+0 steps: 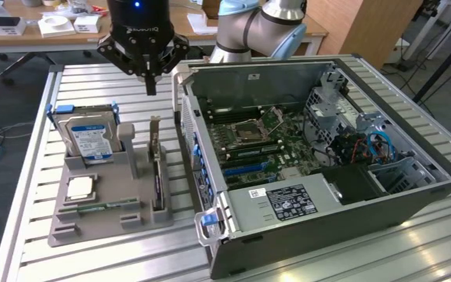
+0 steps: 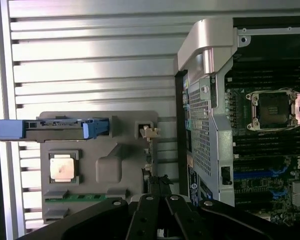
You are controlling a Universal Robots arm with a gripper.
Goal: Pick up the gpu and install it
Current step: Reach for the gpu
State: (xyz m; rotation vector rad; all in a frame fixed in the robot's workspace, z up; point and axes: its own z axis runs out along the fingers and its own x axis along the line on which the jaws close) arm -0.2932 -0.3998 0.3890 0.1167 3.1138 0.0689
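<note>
Thin flat black gpu (image 1: 157,179) w/ silvery metal bracket stands on edge in grey plastic holder tray (image 1: 92,229), on tray's side nearest open black PC case (image 1: 398,211). My jaws are clenched on nothing, hovering above tray's bracket end, apart from gpu. Tray sits on slatted metal table (image 1: 92,88).

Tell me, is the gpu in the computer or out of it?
Out. The gpu stands on edge in a slot of the grey holder, outside the open case.
</note>
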